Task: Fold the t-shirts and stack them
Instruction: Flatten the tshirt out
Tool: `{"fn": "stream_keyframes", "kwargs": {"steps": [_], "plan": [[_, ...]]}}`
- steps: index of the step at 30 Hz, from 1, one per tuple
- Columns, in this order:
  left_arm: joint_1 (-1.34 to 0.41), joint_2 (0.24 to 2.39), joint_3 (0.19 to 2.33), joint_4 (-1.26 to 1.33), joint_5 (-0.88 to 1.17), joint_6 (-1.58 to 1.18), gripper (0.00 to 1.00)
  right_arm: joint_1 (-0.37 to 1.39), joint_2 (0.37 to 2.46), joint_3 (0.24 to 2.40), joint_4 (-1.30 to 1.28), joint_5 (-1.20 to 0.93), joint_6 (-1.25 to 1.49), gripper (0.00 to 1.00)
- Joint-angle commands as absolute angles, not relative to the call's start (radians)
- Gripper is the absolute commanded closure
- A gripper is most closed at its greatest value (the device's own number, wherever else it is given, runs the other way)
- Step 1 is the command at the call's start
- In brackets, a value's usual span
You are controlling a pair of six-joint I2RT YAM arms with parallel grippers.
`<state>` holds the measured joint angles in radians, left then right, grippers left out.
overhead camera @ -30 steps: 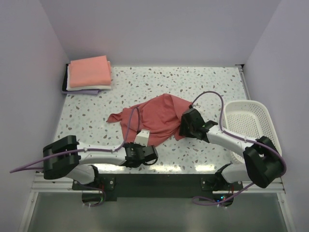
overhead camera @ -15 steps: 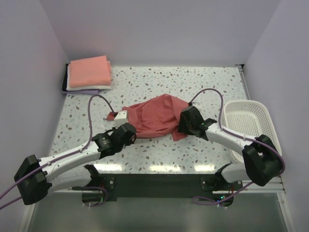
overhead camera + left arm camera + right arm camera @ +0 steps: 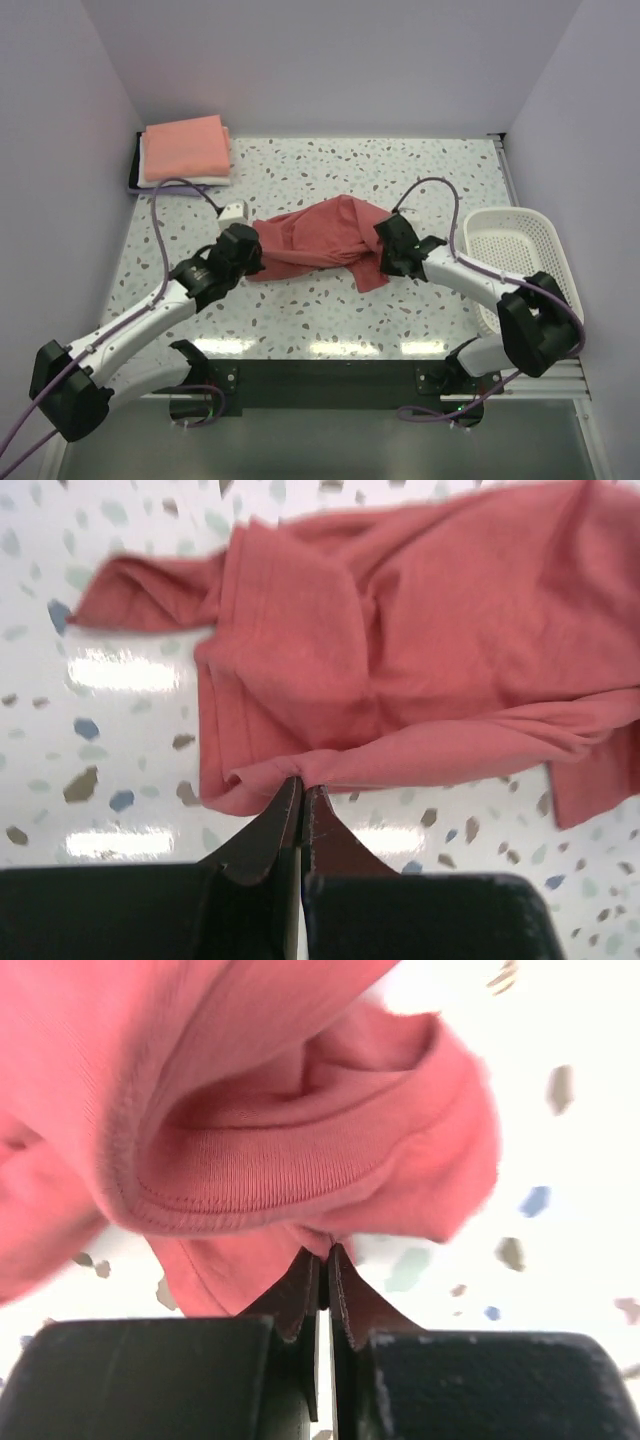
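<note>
A crumpled dusty-red t-shirt (image 3: 320,240) lies mid-table, stretched between both arms. My left gripper (image 3: 250,250) is shut on its left edge; the wrist view shows a fold of the red t-shirt (image 3: 400,670) pinched at the gripper (image 3: 301,780) tips. At the shirt's right side my right gripper (image 3: 385,250) is shut on the cloth; the right wrist view shows the t-shirt (image 3: 260,1140) bunched above the gripper (image 3: 325,1252), a ribbed hem hanging over it. A stack of folded t-shirts (image 3: 185,148), salmon-pink on top of white, sits at the back left corner.
A white plastic lattice basket (image 3: 520,255) stands at the right edge of the speckled table (image 3: 330,310), close to the right arm. Purple cables loop above both wrists. Walls close in on the left, back and right.
The left gripper has carried its edge of the red t-shirt from the near side up and to the left, spreading the cloth. The right gripper has shut on the shirt's right side.
</note>
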<state>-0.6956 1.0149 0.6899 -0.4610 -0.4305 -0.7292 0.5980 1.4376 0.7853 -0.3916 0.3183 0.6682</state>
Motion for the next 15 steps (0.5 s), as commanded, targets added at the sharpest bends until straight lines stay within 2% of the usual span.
{"fn": "stream_keyframes", "kwargs": {"steps": [1, 7, 15], "plan": [[-0.55, 0.942, 0.847, -0.439, -0.408, -0.599, 1.0, 0.543, 1.315, 0.911, -0.531, 0.462, 0.624, 1.0], [-0.318, 0.876, 1.02, -0.462, -0.334, -0.543, 1.0, 0.393, 1.115, 0.997, -0.629, 0.434, 0.566, 1.0], [-0.213, 0.913, 1.147, -0.433, -0.296, -0.537, 1.0, 0.321, 1.072, 1.149, -0.678, 0.446, 0.528, 1.0]]}}
